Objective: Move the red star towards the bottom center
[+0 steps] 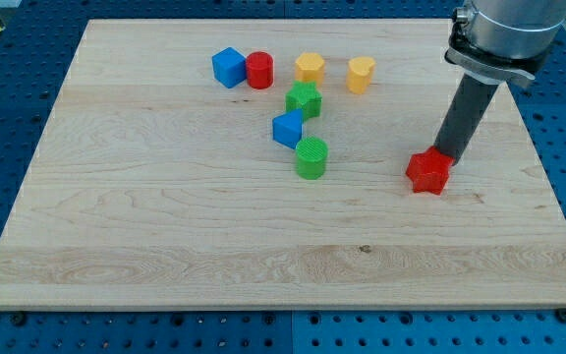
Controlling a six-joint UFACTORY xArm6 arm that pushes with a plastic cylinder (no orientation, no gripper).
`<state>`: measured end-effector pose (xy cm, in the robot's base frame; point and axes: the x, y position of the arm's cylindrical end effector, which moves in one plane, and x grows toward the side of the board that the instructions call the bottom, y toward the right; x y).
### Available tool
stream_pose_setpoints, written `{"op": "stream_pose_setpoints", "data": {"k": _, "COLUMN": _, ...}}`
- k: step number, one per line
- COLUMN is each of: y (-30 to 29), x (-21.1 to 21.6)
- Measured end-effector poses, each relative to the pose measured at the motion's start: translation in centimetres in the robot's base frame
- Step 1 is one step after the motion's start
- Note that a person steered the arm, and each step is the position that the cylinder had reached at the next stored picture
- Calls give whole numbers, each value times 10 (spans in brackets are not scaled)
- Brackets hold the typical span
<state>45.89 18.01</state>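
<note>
The red star (427,172) lies on the wooden board (165,236) at the view's right, about mid-height. My tip (443,154) sits just above and to the right of the red star, touching or almost touching its upper right edge. The dark rod rises from there toward the view's top right.
A cluster sits at the view's upper middle: a blue cube (228,67), a red cylinder (259,71), a yellow hexagon block (310,68), a yellow block (361,74), a green star (303,100), a blue block (288,129), a green cylinder (311,157).
</note>
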Motion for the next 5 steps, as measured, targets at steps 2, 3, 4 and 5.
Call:
{"op": "stream_pose_setpoints", "data": {"k": 2, "y": -4, "x": 11}}
{"op": "stream_pose_setpoints", "data": {"k": 3, "y": -4, "x": 30}}
{"op": "stream_pose_setpoints", "data": {"k": 4, "y": -6, "x": 41}}
{"op": "stream_pose_setpoints", "data": {"k": 5, "y": -10, "x": 47}}
